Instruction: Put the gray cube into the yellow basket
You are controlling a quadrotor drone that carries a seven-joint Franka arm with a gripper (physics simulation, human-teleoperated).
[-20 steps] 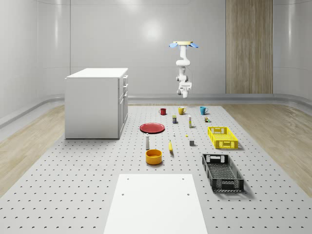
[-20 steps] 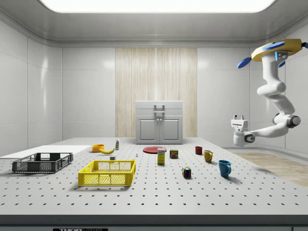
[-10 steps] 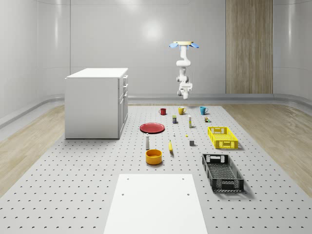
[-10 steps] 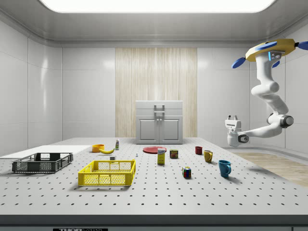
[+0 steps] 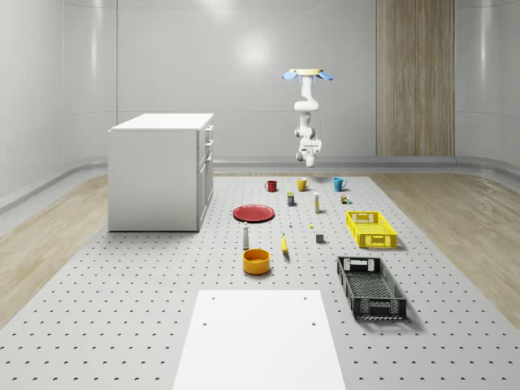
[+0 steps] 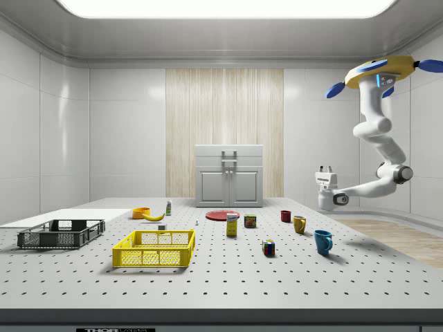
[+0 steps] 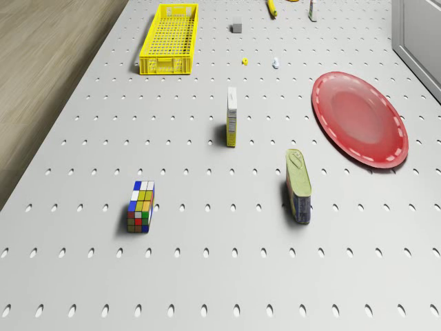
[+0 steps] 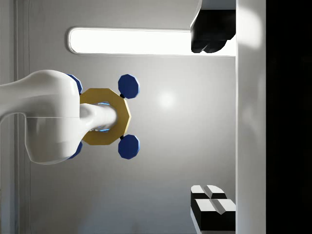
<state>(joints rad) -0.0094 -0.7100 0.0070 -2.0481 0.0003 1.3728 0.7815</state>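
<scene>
Drone (image 6: pixel 383 71) shifted toward side view's left, hovering upper right, upturned gripper (image 6: pixel 323 169) fingers parted wide, mesh yellow basket (image 6: pixel 154 248) lower left.

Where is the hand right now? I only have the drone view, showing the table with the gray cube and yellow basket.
Observer: The hand hangs in the air above the mugs' end of the table, pointing up toward the ceiling, fingers apart and empty.
Operator: And the drone?
Observer: The drone hovers higher still, near the side view's right edge.
Operator: Anything past the yellow basket?
Observer: A black basket lies on the table beyond the yellow basket, nearer the whole-scene camera.
</scene>
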